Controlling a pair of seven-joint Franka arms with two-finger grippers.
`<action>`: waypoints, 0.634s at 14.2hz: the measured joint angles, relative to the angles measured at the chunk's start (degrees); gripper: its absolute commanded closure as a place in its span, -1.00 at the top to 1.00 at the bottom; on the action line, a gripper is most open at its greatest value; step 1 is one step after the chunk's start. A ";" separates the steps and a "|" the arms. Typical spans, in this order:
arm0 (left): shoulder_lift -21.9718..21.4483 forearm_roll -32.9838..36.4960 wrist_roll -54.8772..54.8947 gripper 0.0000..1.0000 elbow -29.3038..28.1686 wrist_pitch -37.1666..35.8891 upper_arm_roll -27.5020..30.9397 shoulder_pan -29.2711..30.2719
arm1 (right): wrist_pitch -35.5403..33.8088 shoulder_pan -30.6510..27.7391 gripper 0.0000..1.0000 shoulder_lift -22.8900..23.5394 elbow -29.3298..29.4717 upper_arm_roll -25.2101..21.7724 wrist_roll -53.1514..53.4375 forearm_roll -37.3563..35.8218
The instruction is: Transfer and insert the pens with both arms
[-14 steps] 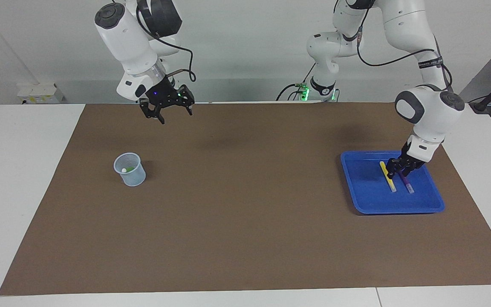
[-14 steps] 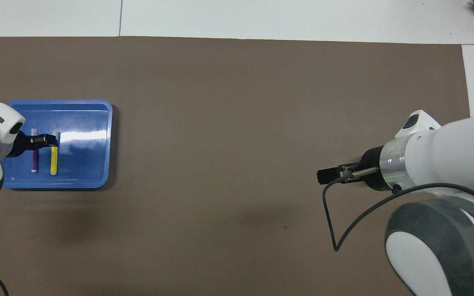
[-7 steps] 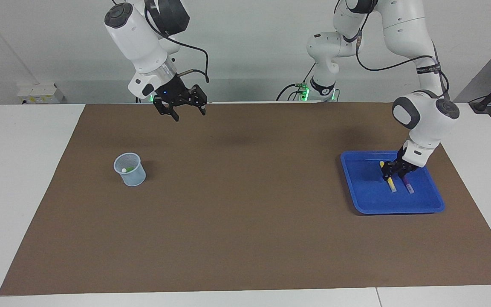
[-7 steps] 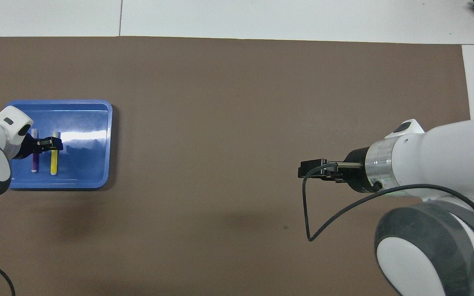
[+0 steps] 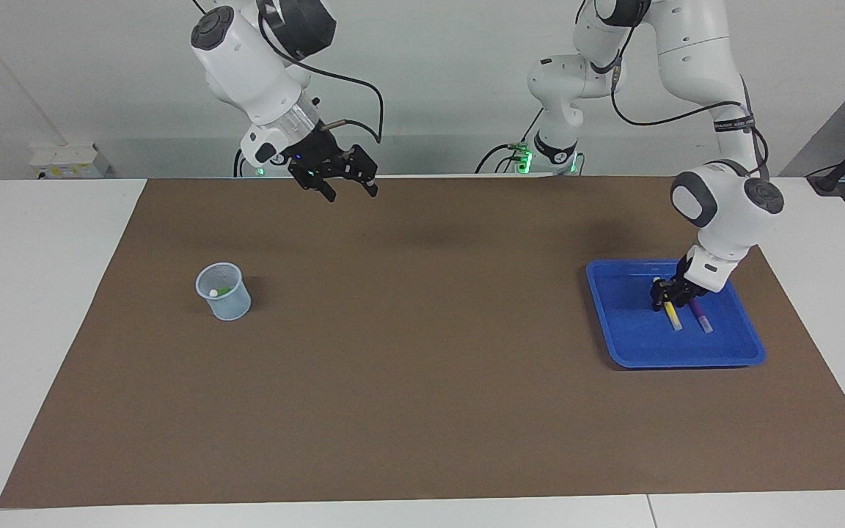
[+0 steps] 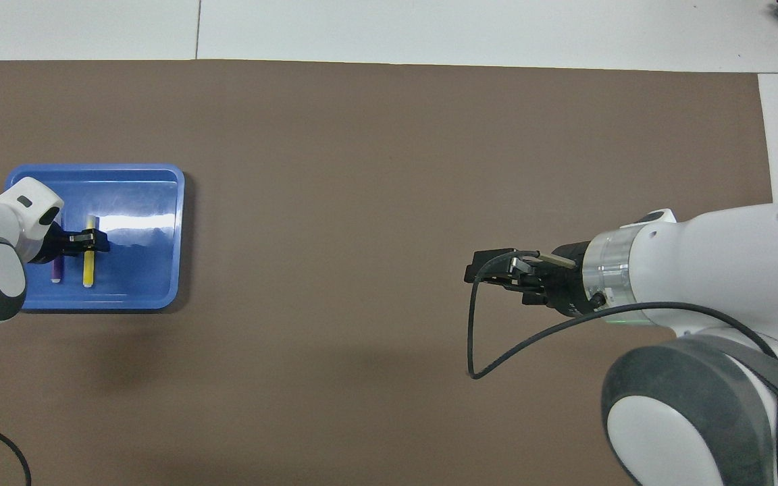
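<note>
a: what's on the counter [image 5: 48, 308]?
b: a brown mat [image 5: 422, 352], white wall. my left tool [image 5: 666, 296], part-closed around the yellow pen [image 5: 672, 315] in the blue tray [image 5: 617, 293]; my right tool [image 5: 349, 183] spread wide, empty.

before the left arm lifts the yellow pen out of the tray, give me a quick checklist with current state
1. Left gripper down at the yellow pen: ok.
2. Grip closed on the pen: cannot tell.
3. Purple pen lying apart, beside the yellow one in the blue tray: ok.
4. Right gripper open, raised over the mat, empty: ok.
5. Cup upright with the green pen inside: ok.
</note>
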 measured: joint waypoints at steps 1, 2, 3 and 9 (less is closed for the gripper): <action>-0.04 0.01 0.00 -0.44 0.07 0.00 0.09 -0.02 | 0.50 0.24 1.00 0.02 -0.07 0.01 1.64 0.96; -0.12 0.01 0.00 -0.68 0.11 0.00 0.32 -0.02 | 1.29 0.60 1.00 0.02 -0.13 0.00 3.64 1.77; -0.11 0.00 0.00 -0.95 0.11 0.00 0.31 -0.05 | 2.35 1.15 1.00 0.03 -0.22 0.00 5.68 2.27; -0.15 0.01 -3.60 -1.00 0.19 0.08 0.54 -0.21 | 4.81 3.19 1.00 0.04 -0.80 -0.02 11.51 3.27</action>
